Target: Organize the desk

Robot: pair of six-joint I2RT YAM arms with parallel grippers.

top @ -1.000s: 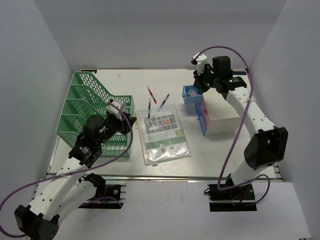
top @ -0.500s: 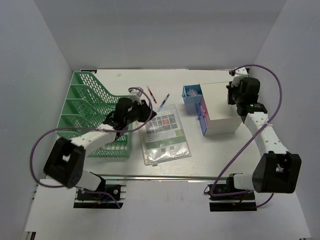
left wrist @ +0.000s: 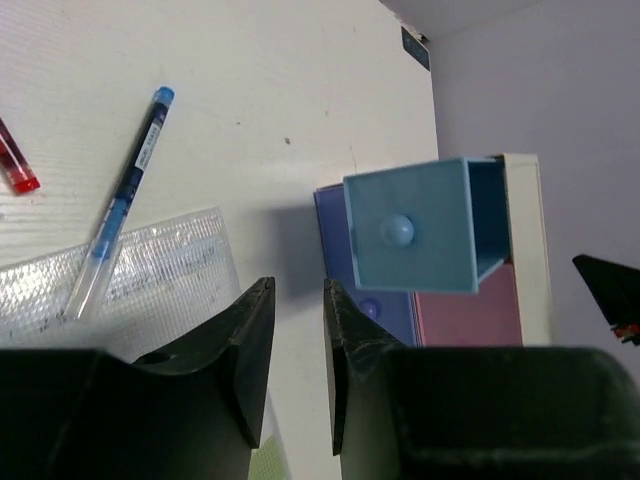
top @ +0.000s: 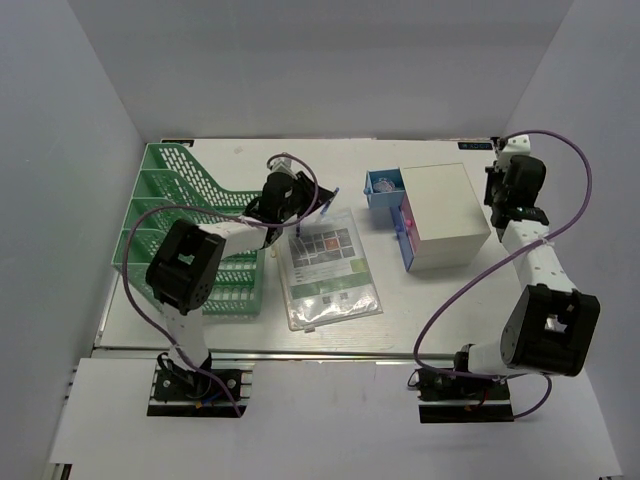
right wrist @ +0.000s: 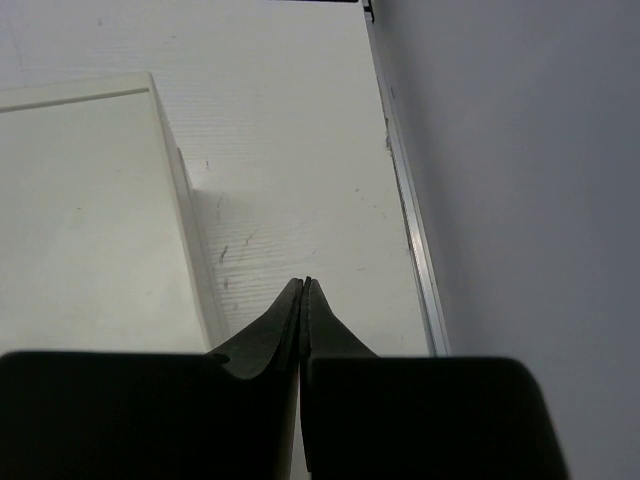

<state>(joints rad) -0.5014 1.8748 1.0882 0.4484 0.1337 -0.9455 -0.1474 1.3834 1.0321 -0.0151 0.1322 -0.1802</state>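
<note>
The white desk (top: 440, 300) carries a clear plastic folder of printed sheets (top: 325, 265) in its middle. My left gripper (top: 303, 207) hovers at the folder's far edge. In the left wrist view my left gripper (left wrist: 298, 285) is open by a narrow gap, with nothing between its fingers. A blue pen (left wrist: 130, 200) and the tip of a red pen (left wrist: 15, 172) lie just ahead of it. My right gripper (top: 513, 200) is to the right of the white drawer box (top: 445, 205). In the right wrist view it (right wrist: 303, 285) is shut and empty above bare desk (right wrist: 290, 150).
A green mesh file rack (top: 170, 210) stands at the left. The box's light blue drawer (left wrist: 410, 235) is pulled out toward the pens, with pink (left wrist: 470, 315) and dark blue (left wrist: 355, 255) drawers below it. An aluminium rail (right wrist: 410, 230) and a grey wall run close by on the right.
My left arm swung from beside the green rack to the pens behind the folder, and its jaws narrowed. My right arm moved from over the blue drawer to the box's right side.
</note>
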